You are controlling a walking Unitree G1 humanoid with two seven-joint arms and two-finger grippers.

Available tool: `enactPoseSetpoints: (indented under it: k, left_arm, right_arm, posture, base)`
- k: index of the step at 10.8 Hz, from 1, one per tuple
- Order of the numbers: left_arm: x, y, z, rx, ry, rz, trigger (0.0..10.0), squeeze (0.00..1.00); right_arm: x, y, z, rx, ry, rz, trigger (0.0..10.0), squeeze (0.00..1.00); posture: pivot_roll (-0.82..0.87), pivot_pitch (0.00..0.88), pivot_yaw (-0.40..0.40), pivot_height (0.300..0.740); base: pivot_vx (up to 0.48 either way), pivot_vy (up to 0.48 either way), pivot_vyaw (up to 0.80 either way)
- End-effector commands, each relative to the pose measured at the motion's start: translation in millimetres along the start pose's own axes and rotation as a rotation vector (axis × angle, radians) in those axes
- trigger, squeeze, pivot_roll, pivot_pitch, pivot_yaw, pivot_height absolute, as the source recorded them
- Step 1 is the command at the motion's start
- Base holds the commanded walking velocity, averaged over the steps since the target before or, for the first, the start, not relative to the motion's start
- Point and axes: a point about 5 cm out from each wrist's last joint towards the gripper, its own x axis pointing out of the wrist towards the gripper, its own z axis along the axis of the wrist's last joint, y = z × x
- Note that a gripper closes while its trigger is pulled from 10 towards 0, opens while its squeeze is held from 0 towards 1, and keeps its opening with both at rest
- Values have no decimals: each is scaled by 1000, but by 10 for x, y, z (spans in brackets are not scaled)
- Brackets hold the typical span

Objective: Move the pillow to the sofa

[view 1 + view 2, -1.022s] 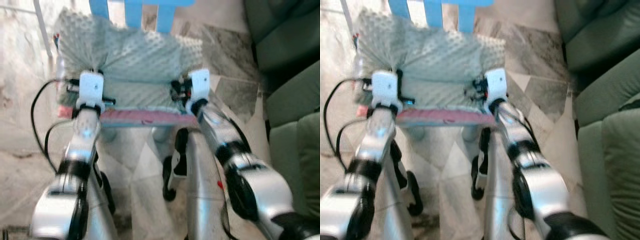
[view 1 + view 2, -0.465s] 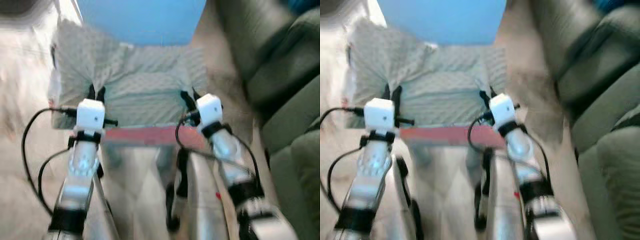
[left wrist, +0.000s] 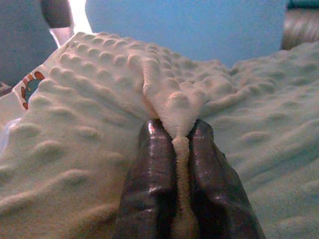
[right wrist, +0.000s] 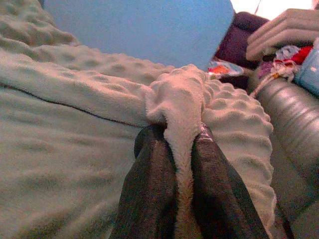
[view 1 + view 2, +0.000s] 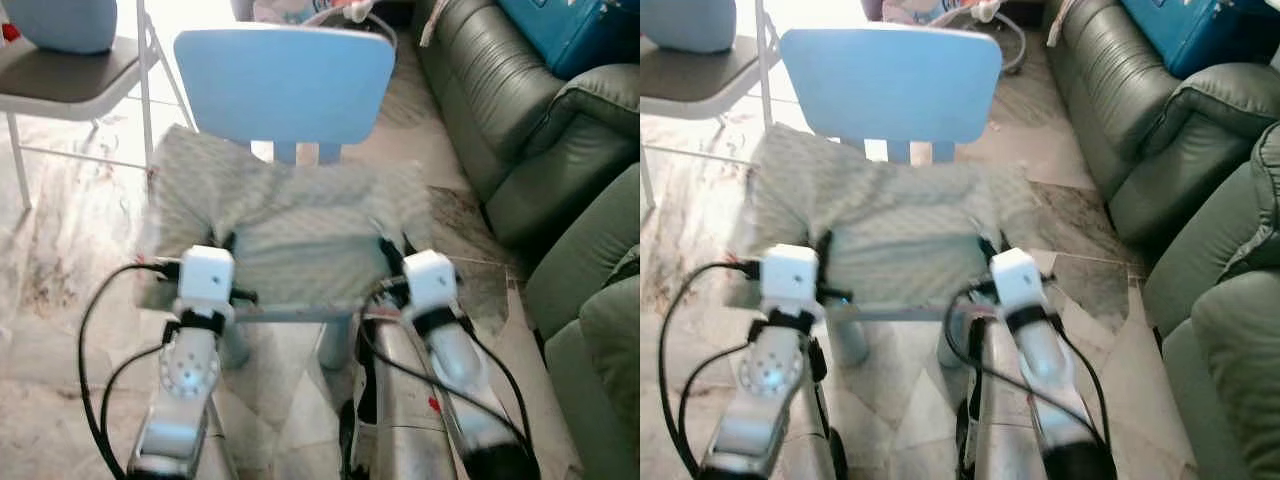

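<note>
Marble floor (image 5: 60, 250) and a green sofa (image 5: 520, 150) frame the dotted pale-green pillow (image 5: 290, 235) — held before a blue chair (image 5: 285, 85), pinched by left end effector (image 3: 180, 144) and right end effector (image 4: 180, 142).

A small light-blue chair (image 5: 285, 85) stands on the pale marbled floor (image 5: 60, 250), its backrest facing the camera. A grey folding chair (image 5: 70, 70) with a blue cushion (image 5: 62, 22) stands at the far left, and a blue box (image 5: 580, 30) lies at the far right.
</note>
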Motion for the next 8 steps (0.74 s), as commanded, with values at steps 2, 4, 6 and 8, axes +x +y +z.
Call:
enactPoseSetpoints:
  k: [2,4,6,8]
  left_arm:
    - [-81,213,-27,29,42,71,10000,0]
    - [-52,181,-5,19,49,66,10000,0]
    - [11,171,45,18,32,61,10000,0]
    - [35,171,50,28,32,51,10000,0]
  right_arm:
    - [-159,-336,-13,9,68,-214,10000,0]
    - [-125,-362,33,-14,69,-192,10000,0]
    - [-22,-379,82,9,65,-196,10000,0]
    - [19,-360,119,111,59,-183,10000,0]
  posture:
    - [49,42,-50,490]
    - [45,43,-52,490]
    - [45,40,-50,490]
    - [39,44,-49,504]
  base:
    - [0,0,0]
    - [0,0,0]
    - [0,0,0]
    - [0,0,0]
